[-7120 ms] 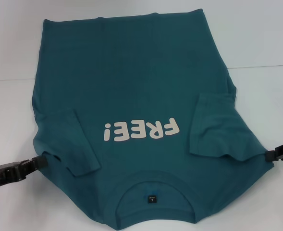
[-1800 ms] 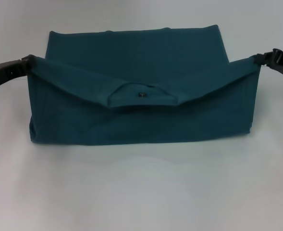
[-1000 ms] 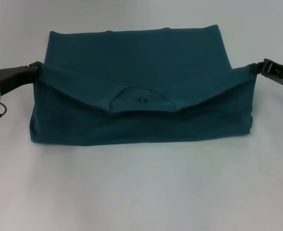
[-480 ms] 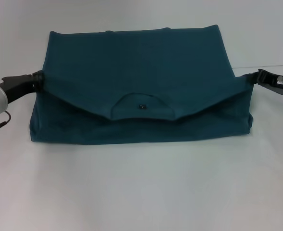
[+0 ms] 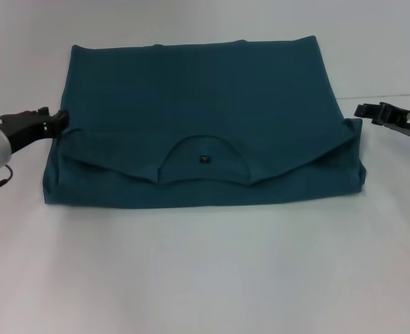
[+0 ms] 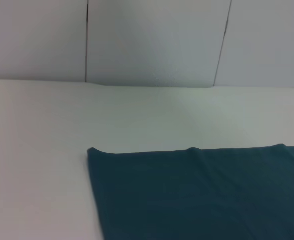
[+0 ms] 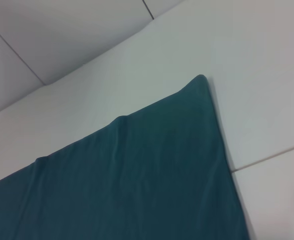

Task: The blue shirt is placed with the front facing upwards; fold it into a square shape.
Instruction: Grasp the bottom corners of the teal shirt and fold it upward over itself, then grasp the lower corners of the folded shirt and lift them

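The blue shirt lies on the white table, folded across, with its near part laid back over its middle. The round collar with the small dark label sits on top of the fold and faces up. The lettering is hidden. My left gripper is open at the shirt's left edge, level with the end of the fold. My right gripper is open just beyond the shirt's right corner and is not touching it. The left wrist view shows the shirt's far part, and so does the right wrist view.
The table runs wide in front of the shirt and on both sides. A thin seam crosses the table top at the right. A grey panelled wall stands behind the table's far edge.
Both grippers carried the collar end over the shirt and lowered it. Since half a second ago the raised corners have dropped lower and the right gripper has come away from the cloth.
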{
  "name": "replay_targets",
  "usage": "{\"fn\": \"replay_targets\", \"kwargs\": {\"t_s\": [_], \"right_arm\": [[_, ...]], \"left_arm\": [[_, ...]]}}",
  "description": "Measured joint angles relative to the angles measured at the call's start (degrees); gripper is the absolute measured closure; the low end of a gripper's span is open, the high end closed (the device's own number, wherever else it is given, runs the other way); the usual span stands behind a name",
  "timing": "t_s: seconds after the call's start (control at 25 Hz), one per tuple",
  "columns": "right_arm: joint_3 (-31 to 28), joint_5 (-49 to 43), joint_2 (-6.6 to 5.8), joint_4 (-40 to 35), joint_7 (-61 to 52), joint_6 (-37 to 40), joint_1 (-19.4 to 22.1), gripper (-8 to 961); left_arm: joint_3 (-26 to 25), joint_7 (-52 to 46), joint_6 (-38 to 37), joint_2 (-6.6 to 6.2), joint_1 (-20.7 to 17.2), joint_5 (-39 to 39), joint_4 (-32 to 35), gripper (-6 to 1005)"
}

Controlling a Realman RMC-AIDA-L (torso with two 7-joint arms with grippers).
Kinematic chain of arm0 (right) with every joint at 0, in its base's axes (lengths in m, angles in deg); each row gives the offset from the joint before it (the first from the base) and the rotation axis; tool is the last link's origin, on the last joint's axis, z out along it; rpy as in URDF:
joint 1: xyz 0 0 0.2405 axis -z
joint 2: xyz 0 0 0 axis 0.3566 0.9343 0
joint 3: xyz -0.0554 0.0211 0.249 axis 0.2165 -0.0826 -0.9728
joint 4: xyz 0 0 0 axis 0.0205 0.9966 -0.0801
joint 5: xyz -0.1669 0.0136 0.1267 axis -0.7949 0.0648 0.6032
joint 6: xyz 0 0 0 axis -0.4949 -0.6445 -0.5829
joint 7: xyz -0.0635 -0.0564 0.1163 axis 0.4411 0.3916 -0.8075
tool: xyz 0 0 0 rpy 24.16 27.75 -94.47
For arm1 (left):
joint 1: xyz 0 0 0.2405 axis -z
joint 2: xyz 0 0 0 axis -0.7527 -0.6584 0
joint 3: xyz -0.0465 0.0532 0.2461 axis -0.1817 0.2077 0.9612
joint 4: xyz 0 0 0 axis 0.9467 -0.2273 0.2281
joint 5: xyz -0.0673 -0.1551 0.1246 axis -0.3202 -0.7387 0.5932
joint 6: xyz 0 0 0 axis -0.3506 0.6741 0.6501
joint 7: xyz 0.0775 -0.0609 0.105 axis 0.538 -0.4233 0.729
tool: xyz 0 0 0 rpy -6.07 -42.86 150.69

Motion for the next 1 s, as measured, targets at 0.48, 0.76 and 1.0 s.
{"fn": "replay_targets", "kwargs": {"t_s": [0.48, 0.76, 1.0], "right_arm": [[-0.3, 1.4, 2.63, -13.4, 1.4, 13.6, 9.2, 199], [-0.1, 2.5, 2.75, -13.0, 2.3, 14.3, 10.3, 116], [0.1, 2.5, 2.83, -13.0, 2.3, 14.4, 10.1, 118]], "left_arm": [[15.8, -19.8, -8.3, 1.22, -10.7, 3.6, 11.6, 408], [17.0, -21.7, -8.0, 2.19, -12.2, 5.5, 11.1, 306], [17.1, -23.5, -7.9, 2.51, -12.5, 8.4, 10.9, 300]]}}
